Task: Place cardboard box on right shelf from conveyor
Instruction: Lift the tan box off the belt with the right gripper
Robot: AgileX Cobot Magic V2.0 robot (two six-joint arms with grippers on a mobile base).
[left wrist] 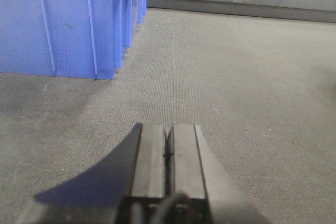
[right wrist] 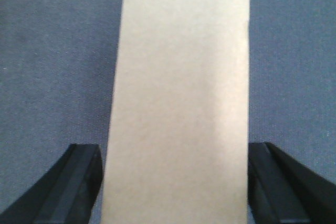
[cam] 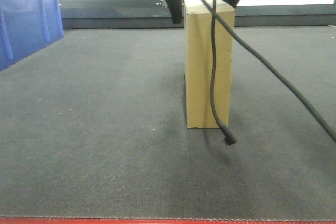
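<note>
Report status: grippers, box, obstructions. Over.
Left gripper shut, empty. Right gripper astride box, grip unclear. Box upright on conveyor. Cable dangling across box front.

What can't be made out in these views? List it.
Shiny stainless-steel right shelf: in no view.
Tall tan cardboard box, top: front view, partly behind black right gripper.
Jaws touching box or not: right wrist view, gaps too slim.
Box ends: right wrist view, cut by frame edges.
</note>
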